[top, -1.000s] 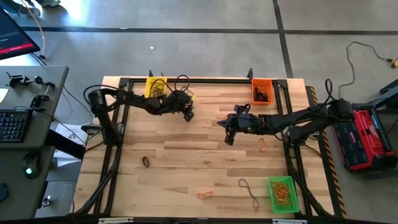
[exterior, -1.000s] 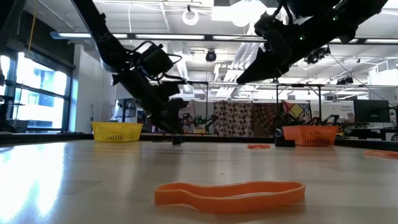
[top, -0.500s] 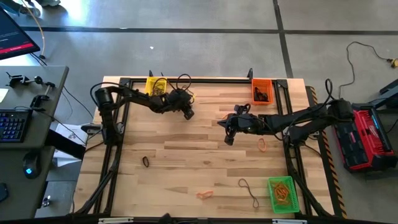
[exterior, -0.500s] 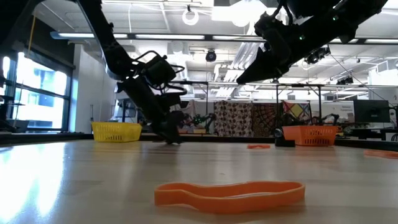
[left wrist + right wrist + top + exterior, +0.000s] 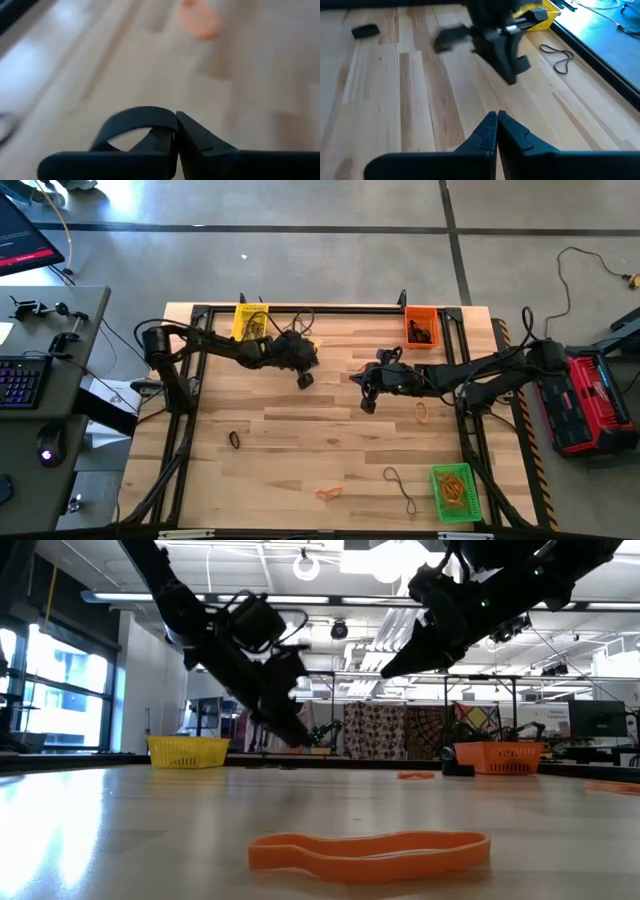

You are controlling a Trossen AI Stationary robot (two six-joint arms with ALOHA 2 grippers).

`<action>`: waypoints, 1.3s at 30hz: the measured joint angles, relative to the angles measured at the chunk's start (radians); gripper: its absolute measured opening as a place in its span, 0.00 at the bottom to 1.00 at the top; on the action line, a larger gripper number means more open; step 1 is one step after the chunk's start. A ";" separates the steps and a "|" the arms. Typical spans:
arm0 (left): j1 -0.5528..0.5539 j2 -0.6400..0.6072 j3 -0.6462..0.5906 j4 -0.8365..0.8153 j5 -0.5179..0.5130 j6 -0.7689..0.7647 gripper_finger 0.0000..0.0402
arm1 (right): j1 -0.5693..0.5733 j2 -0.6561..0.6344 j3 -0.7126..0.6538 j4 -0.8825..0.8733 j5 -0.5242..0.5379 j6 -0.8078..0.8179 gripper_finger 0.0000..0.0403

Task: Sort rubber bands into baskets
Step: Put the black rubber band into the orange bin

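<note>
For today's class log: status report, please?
Left gripper shut, holding a dark rubber band, mid-table. Right gripper shut, waiting. Thin orange rubber band loose on table. Nothing blocking.

The left wrist view was heavily blurred: an orange shape [image 5: 201, 20] showed only as a smear, and a dark curved thing [image 5: 6, 127] was cut off by the frame edge, so neither could be identified. From overhead, the contents of the yellow basket [image 5: 249, 319] were partly hidden by cables crossing it, and the dark items in the orange basket [image 5: 421, 326] were too small to count. The bands in the green basket [image 5: 452, 491] merged into one tangle. At surface level, a flat orange thing [image 5: 612, 785] was cut off at the frame edge. In the right wrist view, the other arm's end effector [image 5: 507, 60] appeared blurred.
</note>
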 joint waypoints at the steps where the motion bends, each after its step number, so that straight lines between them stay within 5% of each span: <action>1: -0.017 -0.008 0.000 0.006 0.019 -0.001 0.02 | 0.000 0.005 0.000 0.000 0.000 -0.013 0.00; 9: -0.134 -0.051 -0.001 0.070 0.166 -0.041 0.00 | 0.012 0.096 0.000 0.070 0.000 -0.098 0.00; 20: -0.273 -0.051 -0.002 0.117 0.292 0.097 0.00 | 0.034 0.174 0.000 0.212 -0.018 -0.165 0.01; 31: -0.264 -0.050 -0.002 0.260 0.410 -0.094 0.00 | 0.154 0.174 0.001 0.324 -0.009 -0.294 0.34; 39: -0.262 -0.050 -0.002 0.295 0.410 -0.139 0.00 | 0.184 0.173 0.001 0.383 0.088 -0.326 0.37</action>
